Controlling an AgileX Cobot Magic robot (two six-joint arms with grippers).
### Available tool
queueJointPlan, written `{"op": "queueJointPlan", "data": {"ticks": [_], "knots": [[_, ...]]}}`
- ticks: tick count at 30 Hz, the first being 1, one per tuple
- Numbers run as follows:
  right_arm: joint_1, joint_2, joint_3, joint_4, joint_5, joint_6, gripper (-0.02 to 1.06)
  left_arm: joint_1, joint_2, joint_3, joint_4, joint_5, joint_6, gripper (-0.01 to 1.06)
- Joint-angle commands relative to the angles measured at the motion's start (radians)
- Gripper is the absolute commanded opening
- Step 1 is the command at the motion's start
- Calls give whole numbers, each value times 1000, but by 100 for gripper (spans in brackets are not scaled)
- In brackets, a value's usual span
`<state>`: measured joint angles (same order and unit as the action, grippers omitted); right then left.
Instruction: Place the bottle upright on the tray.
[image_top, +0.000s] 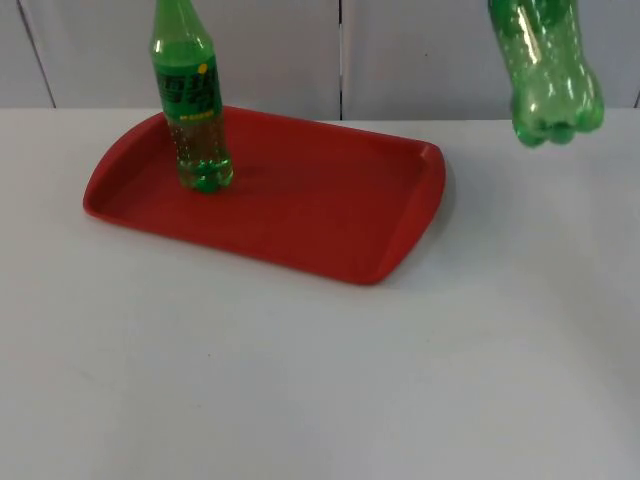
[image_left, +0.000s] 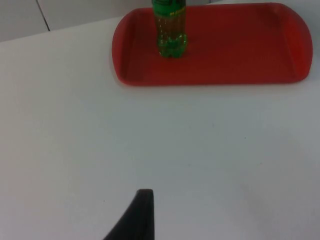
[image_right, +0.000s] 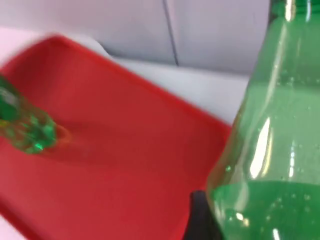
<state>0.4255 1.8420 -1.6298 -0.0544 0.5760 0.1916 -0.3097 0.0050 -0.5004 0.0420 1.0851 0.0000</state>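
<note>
One green bottle stands upright on the red tray; a second bottle hangs beside it, awaiting placement; I cannot tell either gripper's finger state.

bottles: 2 | tray: 1 | table: 1

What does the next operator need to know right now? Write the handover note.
Right gripper: carries a second green plastic bottle in the air, beyond the right end of the red plastic tray, above the white table.
Left gripper: waits high over the table, back from the tray.
Done: one labelled green plastic bottle stands upright at the tray's left end.
Left: bring the carried bottle over the tray, set it down upright, release.
</note>
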Motion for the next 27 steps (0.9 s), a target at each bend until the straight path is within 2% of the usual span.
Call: {"op": "queueJointPlan", "data": {"ticks": [1, 4, 10, 12, 13, 14, 18, 19, 23, 24, 26, 27], "knots": [[18, -51, 0, -13, -19, -31, 0, -4, -5, 5, -7, -10, 0, 105], [63, -129, 0, -78, -32, -31, 0, -4, -5, 5, -7, -10, 0, 105], [112, -209, 6, -78, -51, -74, 0, -4, -5, 5, -7, -10, 0, 105], [132, -253, 47, -83, -115, -79, 0, -4, -5, 5, -7, -10, 0, 105], [146, -294, 92, -83, -179, -83, 0, -4, -5, 5, -7, -10, 0, 105], [146, -294, 92, -83, -179, -83, 0, -4, -5, 5, -7, -10, 0, 105], [146, -388, 272, -75, -422, -88, 0, -4, -5, 5, -7, -10, 0, 105], [146, -388, 272, -75, -422, -88, 0, -4, -5, 5, -7, -10, 0, 105], [146, -428, 452, -75, -705, -118, 0, -4, -5, 5, -7, -10, 0, 105], [146, -428, 452, -75, -705, -118, 0, -4, -5, 5, -7, -10, 0, 105], [146, -426, 521, -75, -821, -118, 0, -4, -5, 5, -7, -10, 0, 105], [146, -424, 567, -75, -928, -118, 0, -4, -5, 5, -7, -10, 0, 105]]}}
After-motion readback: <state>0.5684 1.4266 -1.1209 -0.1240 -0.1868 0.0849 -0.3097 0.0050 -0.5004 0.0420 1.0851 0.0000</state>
